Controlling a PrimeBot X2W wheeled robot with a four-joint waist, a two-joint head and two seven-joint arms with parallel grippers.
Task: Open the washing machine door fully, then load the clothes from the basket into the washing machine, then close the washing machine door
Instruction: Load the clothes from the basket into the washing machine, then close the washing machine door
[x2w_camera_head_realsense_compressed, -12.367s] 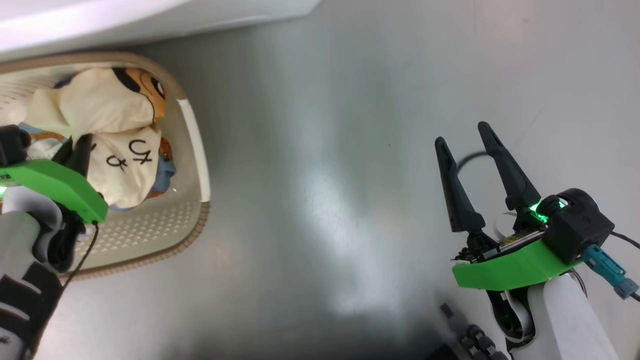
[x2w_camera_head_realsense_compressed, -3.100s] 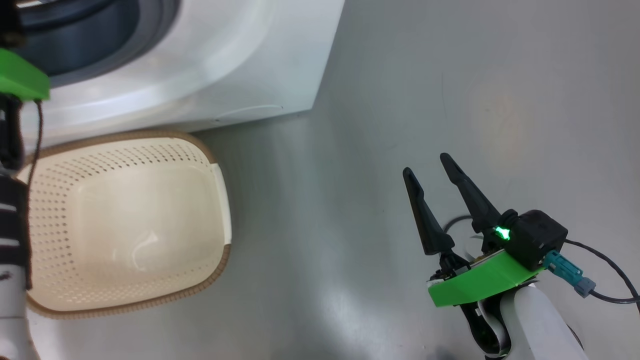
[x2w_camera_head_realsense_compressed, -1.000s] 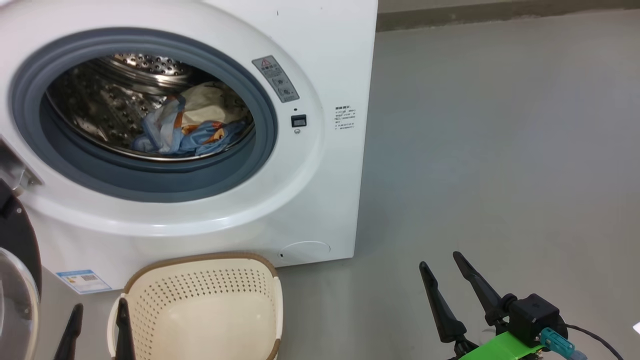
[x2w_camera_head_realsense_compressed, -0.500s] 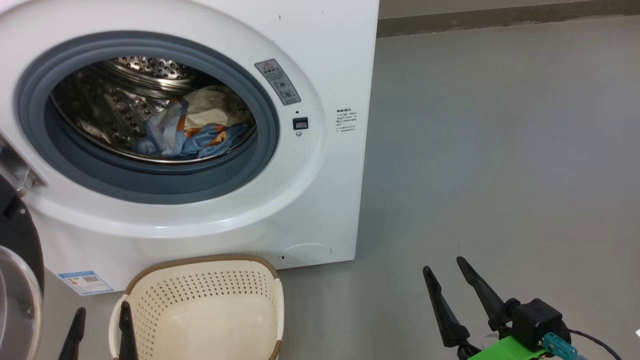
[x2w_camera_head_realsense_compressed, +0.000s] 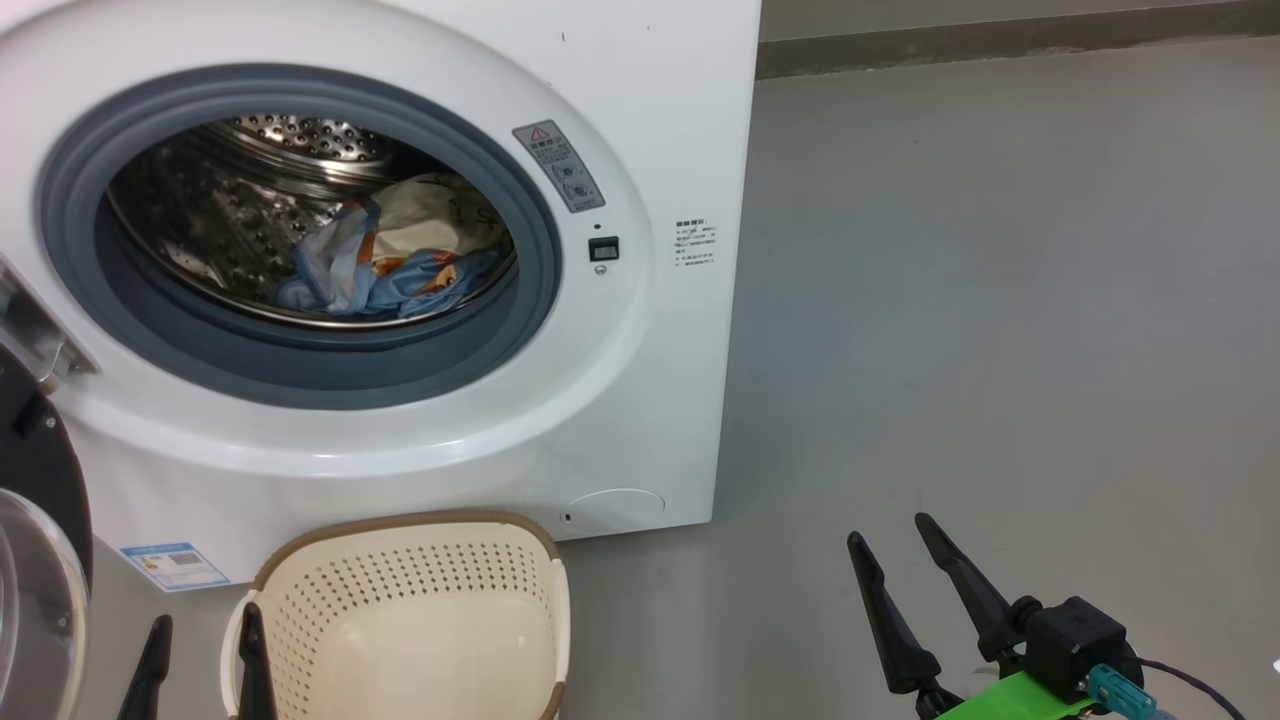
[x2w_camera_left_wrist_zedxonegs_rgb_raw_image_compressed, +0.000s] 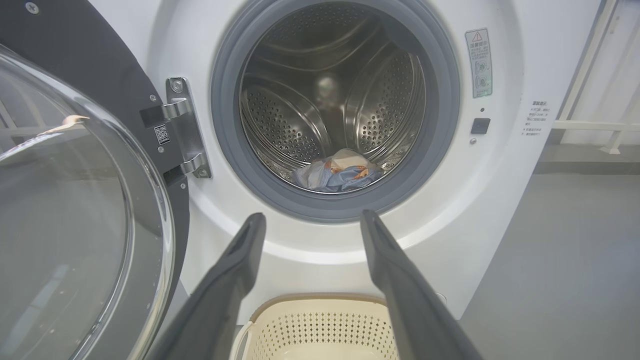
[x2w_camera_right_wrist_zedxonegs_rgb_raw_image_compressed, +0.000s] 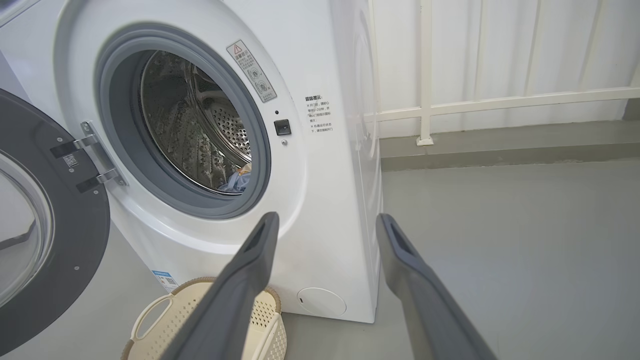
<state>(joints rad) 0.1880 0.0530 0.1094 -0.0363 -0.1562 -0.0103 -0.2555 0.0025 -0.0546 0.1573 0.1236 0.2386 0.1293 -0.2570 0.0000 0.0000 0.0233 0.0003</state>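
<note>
Looking beyond your left gripper (x2w_camera_left_wrist_zedxonegs_rgb_raw_image_compressed: 312, 216), fingers spread and empty, you see the clothes (x2w_camera_left_wrist_zedxonegs_rgb_raw_image_compressed: 340, 172) inside the washing machine (x2w_camera_left_wrist_zedxonegs_rgb_raw_image_compressed: 500, 200); your right gripper (x2w_camera_right_wrist_zedxonegs_rgb_raw_image_compressed: 327, 216) gapes empty too.

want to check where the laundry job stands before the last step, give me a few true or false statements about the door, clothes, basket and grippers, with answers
1. The door stands open. True.
2. The clothes are in the basket. False: they lie in the drum, and what shows of the basket's inside is bare.
3. The left gripper and right gripper are both open. True.
4. The right gripper holds a garment. False: nothing is between its fingers.
5. The basket stands on the floor in front of the machine. True.
</note>
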